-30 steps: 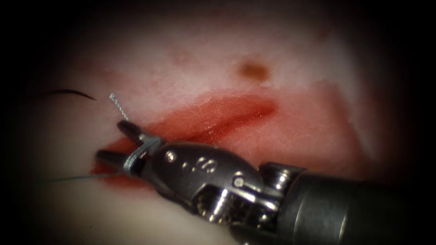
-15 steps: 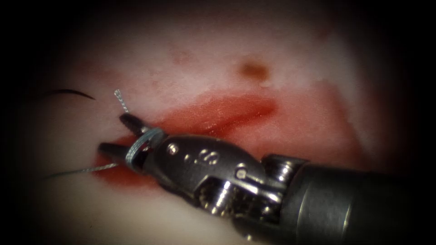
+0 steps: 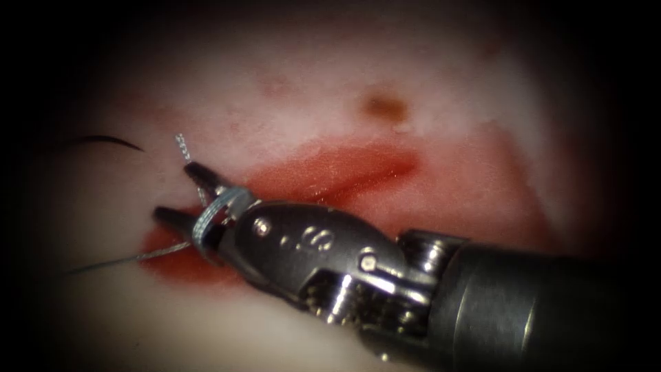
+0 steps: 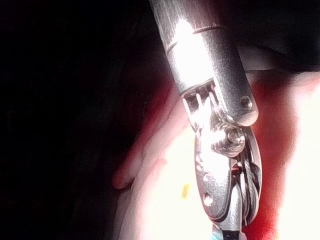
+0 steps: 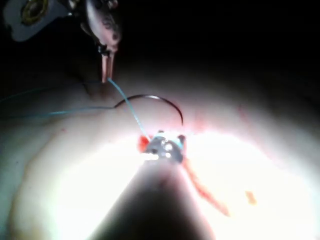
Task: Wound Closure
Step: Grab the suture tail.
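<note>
While thread [image 3: 215, 215] coils around its open, empty jaws at the cut's [image 3: 330, 172] left end, the right tool [image 3: 180, 200] points at the short thread tail [image 3: 183, 147] just beyond.

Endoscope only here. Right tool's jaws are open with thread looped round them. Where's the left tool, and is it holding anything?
Observer: The right wrist view has it. The left tool sits beyond the right tool, jaws shut on the thread.
Operator: And the needle? I see a dark sliver at far left.
Observer: The needle lies as a full curve on the tissue between the two tools. Neither holds it. I cannot tell whether its tip is in the tissue.
</note>
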Robot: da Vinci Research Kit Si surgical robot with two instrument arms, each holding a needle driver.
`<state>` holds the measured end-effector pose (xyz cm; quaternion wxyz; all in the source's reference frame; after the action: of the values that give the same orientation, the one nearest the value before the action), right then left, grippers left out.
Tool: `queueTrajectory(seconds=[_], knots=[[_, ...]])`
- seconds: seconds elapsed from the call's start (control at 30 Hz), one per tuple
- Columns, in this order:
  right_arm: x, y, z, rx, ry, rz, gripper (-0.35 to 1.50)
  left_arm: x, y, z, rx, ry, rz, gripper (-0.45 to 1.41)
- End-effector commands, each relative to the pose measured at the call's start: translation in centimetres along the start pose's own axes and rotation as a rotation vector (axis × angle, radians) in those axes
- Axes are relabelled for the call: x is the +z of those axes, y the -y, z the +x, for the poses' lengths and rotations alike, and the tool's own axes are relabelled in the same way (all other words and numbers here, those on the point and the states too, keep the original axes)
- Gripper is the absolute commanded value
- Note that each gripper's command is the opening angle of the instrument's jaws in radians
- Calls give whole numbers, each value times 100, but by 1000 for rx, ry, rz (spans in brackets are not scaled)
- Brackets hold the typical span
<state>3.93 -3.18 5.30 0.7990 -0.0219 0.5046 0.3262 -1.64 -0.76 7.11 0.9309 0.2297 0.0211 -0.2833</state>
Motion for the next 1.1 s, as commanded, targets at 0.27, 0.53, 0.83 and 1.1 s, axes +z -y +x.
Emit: queueTrajectory(seconds=[0.27,0.53,0.83,1.1], knots=[[13,11,11,6,-11,-80,39,-6,-6,-8,5,7,-6,-45],[20,17,5,4,-17,-69,31,-6,-5,-8,4,7,-6,-45],[20,11,5,-2,-14,-74,37,-6,-4,-8,2,3,-2,-45],[20,7,5,0,-1,-104,9,-6,-3,-8,0,1,0,-45]])
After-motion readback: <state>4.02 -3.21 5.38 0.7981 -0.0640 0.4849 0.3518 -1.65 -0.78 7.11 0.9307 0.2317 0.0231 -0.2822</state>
